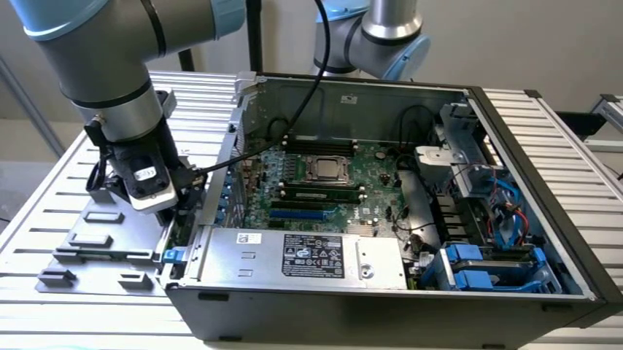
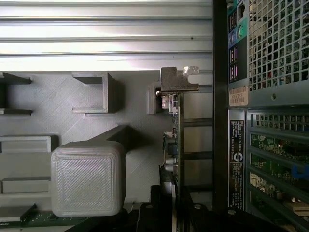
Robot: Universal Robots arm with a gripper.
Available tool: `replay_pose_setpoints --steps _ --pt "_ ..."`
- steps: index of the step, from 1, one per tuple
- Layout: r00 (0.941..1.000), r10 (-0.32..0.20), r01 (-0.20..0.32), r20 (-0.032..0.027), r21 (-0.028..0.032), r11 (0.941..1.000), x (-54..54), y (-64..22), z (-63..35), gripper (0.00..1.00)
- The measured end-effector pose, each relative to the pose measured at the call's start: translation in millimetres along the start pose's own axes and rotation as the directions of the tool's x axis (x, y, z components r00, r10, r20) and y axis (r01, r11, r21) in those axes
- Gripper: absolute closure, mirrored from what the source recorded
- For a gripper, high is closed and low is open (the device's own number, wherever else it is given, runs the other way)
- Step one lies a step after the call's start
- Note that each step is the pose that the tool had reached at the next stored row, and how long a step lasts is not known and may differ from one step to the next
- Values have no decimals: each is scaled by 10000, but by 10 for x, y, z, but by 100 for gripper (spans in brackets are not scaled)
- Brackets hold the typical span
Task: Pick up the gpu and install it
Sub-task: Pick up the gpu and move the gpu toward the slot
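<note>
The gpu (image 2: pixel 176 125) stands on edge in a slot of the grey printed holder (image 2: pixel 58 96), its silvery bracket (image 2: pixel 178 79) at the far end. It sits right beside the computer case's outer wall (image 2: pixel 219 121). My gripper (image 2: pixel 177 212) is down over the card's near end, one dark finger on each side of the thin board, opening around it. In the exterior view my gripper (image 1: pixel 168 208) hangs low over the holder (image 1: pixel 98 240), at the left outside of the open case (image 1: pixel 389 306). The card still rests in its slot.
Inside the case lie the motherboard (image 1: pixel 322 175), with memory sticks (image 1: pixel 316 193) and a blue expansion slot (image 1: pixel 297 215). A silver labelled power-supply box (image 1: pixel 302 255) is in front. A second arm's base (image 1: pixel 375 36) stands behind the case. A large grey block (image 2: pixel 87 179) rises from the holder near the gripper.
</note>
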State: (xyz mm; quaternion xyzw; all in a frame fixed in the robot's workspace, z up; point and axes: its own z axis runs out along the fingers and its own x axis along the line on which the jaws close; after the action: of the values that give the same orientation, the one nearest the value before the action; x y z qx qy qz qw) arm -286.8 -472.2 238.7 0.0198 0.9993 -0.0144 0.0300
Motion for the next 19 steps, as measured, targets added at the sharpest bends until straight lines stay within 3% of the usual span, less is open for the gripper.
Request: replay_pose_setpoints --steps 4,10,19 --pt "10000 0 0 -29 -20 10000 -1 0 -4 74" --pt "9999 0 -1 -153 -69 10000 -1 -1 -20 74" --pt "9997 -9 7 -232 -67 10000 -13 -6 -209 74"
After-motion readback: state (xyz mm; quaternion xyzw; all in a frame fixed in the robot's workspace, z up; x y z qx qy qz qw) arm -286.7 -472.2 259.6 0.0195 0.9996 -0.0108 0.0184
